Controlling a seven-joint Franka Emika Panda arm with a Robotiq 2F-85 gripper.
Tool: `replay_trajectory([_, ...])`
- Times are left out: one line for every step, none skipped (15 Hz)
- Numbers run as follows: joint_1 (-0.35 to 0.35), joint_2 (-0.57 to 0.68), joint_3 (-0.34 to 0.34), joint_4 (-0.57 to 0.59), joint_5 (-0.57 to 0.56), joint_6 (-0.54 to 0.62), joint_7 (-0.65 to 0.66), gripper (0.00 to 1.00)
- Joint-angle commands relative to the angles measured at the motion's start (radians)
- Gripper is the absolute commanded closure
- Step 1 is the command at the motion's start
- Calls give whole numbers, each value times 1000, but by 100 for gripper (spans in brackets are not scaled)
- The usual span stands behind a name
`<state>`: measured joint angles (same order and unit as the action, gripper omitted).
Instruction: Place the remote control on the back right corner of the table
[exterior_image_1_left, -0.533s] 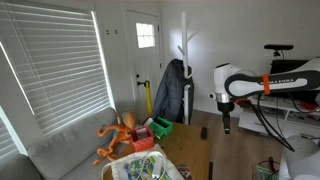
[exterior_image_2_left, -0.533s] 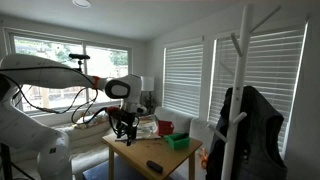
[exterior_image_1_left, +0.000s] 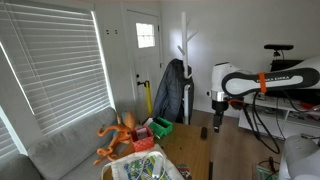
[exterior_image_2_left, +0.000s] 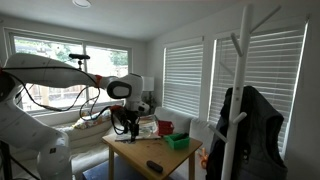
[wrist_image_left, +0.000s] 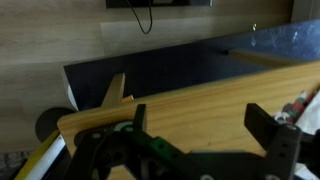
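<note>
Near a corner of the table (exterior_image_1_left: 186, 150) the remote (exterior_image_1_left: 203, 131) lies flat, apparently already placed. The gripper (exterior_image_1_left: 217, 126) hovers beside it, jaws spread and empty, probably high to avoid nudging it.

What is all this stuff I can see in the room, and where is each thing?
table: one, brown wood, mid-room.
remote control: one, dark, lying flat near a table edge.
basket: one, red, on the table.
basket: one, green, on the table beside the red basket.
octopus toy: one, orange, at the table's sofa side.
sofa: one, grey, below the blinds.
coat rack: one, white, near the door.
jacket: one, dark, hung on the rack.
robot arm: one, white and black, reaching over the table.
jaws: one pair, black, open and empty above the table.
</note>
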<state>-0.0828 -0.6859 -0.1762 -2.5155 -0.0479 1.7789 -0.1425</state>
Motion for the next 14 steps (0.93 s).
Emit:
replay_trajectory([1,117,46,79,101,165,154,0])
replay_trajectory([-1,141,66,94,119,222,200,0])
replay_trajectory([0,172,95,109,126,295,253,0])
replay_trajectory([4,206,126,129,111,347,284,0])
replay_trajectory([15,243,156,150,84,375,291,0])
replay_trajectory([23,275,179,172,64,386,291,0])
replay_trajectory([31,304,205,195,35,375,281,0])
replay_trajectory([44,329,224,217,12,348,259,0])
replay_trajectory([60,351,237,235,-5,322,236,0])
replay_trajectory([77,371,243,251,-8,300,209,0])
replay_trajectory([95,386,241,265,-1,277,171,0])
replay_trajectory([111,399,232,279,23,248,129,0])
replay_trajectory([98,363,239,226,11,309,202,0])
replay_trajectory([108,377,239,240,12,291,182,0])
